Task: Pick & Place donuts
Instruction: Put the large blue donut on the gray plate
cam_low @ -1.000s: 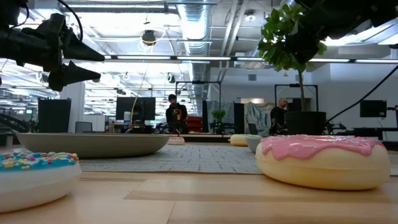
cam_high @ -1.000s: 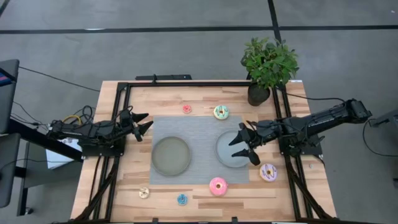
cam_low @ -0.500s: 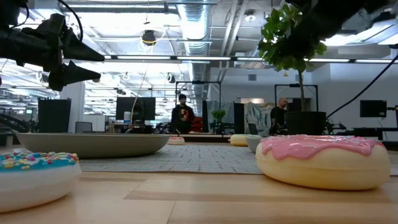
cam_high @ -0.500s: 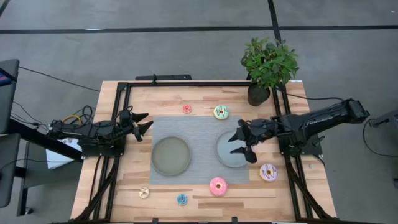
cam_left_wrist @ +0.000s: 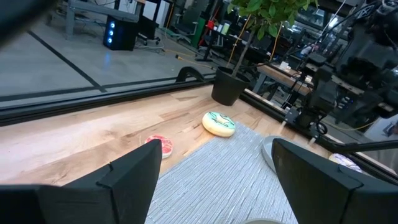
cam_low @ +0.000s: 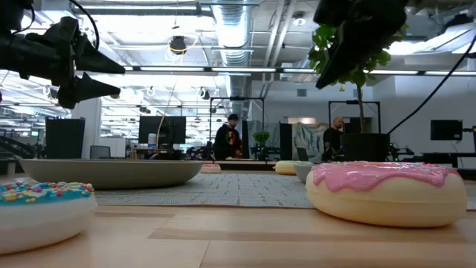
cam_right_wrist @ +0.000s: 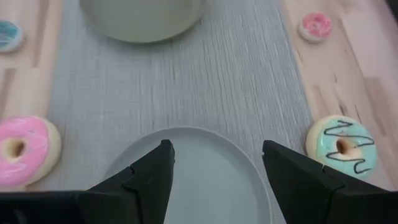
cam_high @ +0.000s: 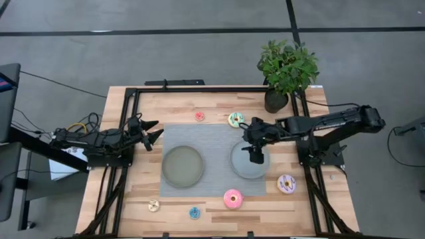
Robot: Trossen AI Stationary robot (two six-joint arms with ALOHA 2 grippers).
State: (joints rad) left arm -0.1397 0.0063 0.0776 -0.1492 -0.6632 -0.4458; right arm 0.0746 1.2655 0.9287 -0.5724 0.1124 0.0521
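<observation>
Six donuts lie flat on the table. The tiny red one and the green-white one are on the wood beyond the grey mat. Along the near side are the white-purple one, the pink one, the tiny blue one and the tiny cream one. I see no tiny green donut. My right gripper is open, above the far part of the right plate, with the plate below its fingers. My left gripper is open above the table's left side, touching nothing.
A second grey-green plate sits on the left half of the grey mat. A potted plant stands at the far right corner, close behind my right arm. A black frame runs along the table's edges. People stand in the room beyond the table.
My right gripper has moved toward the table's left and far edges, from the right plate's right rim to above its far part, and has tipped to point more downward. No donut has moved.
</observation>
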